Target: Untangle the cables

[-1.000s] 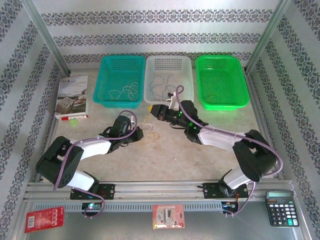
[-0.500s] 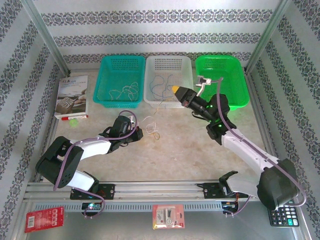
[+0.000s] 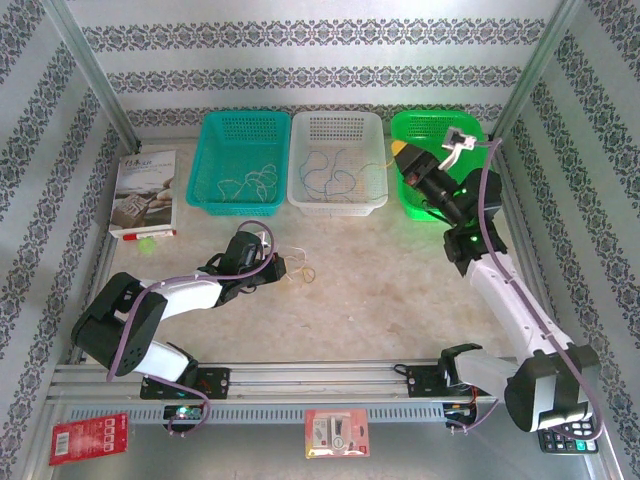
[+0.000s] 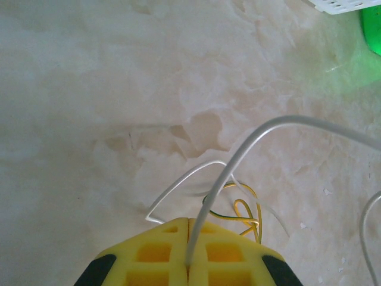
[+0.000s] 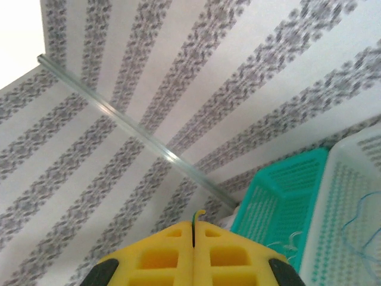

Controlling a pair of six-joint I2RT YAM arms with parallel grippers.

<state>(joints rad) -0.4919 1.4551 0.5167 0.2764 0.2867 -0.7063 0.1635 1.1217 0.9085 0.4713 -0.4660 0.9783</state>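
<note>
Cables (image 4: 239, 207) mid-split: L gripper (image 4: 189, 238) clamps whitish wire (image 4: 232, 162), R gripper (image 5: 193, 231) pinches thin wire tip (image 5: 197, 214) over green basket (image 3: 440, 210); next, release there

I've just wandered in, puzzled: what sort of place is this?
Probably a robot test cell, not a home: a left arm and right arm bolted to a metal rail, wallpapered panels boxing in the table, sorting baskets.

The desk (image 4: 83, 71) looked matt and mottled, stone-like; the teal basket (image 3: 245, 115) was perforated, slightly glossy plastic; the left hand (image 4: 189, 229) had yellow pads (image 4: 155, 253), seemingly rubbery.
</note>
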